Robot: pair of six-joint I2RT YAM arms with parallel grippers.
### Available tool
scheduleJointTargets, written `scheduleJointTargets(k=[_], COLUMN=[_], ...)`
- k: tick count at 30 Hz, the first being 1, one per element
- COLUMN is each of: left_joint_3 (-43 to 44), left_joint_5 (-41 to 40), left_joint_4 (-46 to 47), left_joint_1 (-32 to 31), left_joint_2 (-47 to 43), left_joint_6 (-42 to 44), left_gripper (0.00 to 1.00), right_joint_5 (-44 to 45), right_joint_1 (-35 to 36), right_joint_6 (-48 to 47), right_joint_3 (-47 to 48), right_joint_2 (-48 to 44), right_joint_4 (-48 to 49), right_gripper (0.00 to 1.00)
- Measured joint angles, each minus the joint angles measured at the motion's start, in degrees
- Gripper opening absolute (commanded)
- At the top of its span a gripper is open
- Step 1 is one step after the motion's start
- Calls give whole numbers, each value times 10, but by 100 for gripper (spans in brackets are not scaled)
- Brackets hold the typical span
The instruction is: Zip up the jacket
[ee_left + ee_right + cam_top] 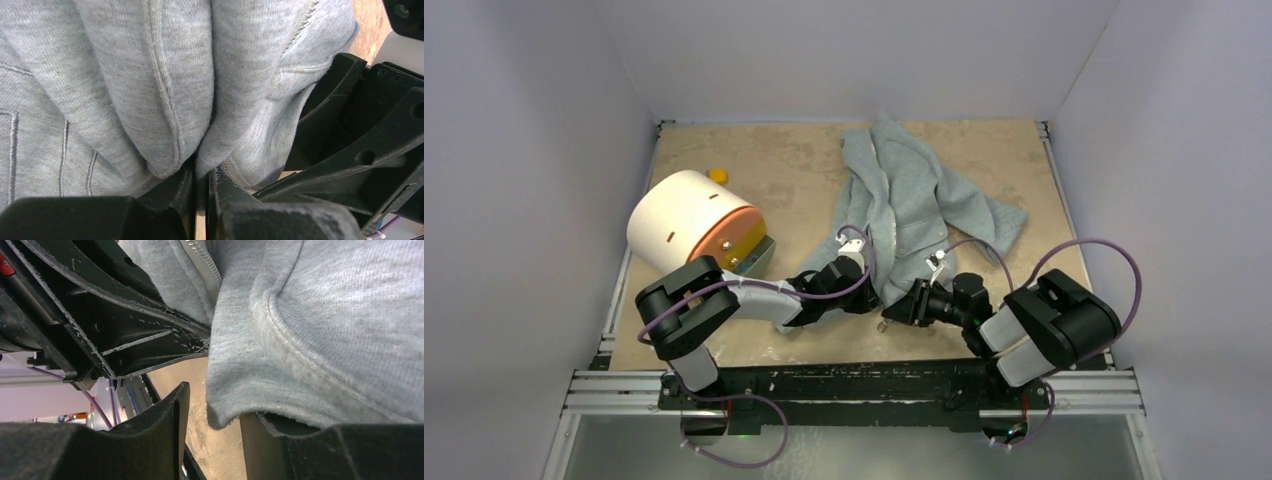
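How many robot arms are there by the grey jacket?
2. The left arm reaches the jacket at its near hem from the left, the right arm from the right. None looks hidden.

My left gripper (865,266) and right gripper (898,304) sit jammed close together at the near hem of the jacket (904,190), leaving only a narrow gap between them. To the left, the white drum (682,220) and the small yellow thing (718,175) behind it block the way; open tabletop (794,170) runs between drum and jacket, and walls (544,150) shut in three sides
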Motion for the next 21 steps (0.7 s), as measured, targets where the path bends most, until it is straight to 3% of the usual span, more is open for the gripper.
scheduleJointTargets(k=[5,11,15,21], left_joint_3=[0,2,2,2], left_joint_5=[0,0,0,0], left_joint_4=[0,-2,-2,0], left_joint_1=[0,0,0,0], left_joint_2=[0,1,1,2], left_joint_6=[5,8,9,9], left_gripper=[0,0,0,0], right_joint_5=[-11,-21,-9,44], right_joint_1=[0,0,3,3], right_joint_6=[-1,-10,-39,-93], right_joint_3=[4,6,19,56], right_joint_2=[34,19,-48,-152], right_joint_4=[28,14,-78,-266], right_gripper=[36,52,54,46])
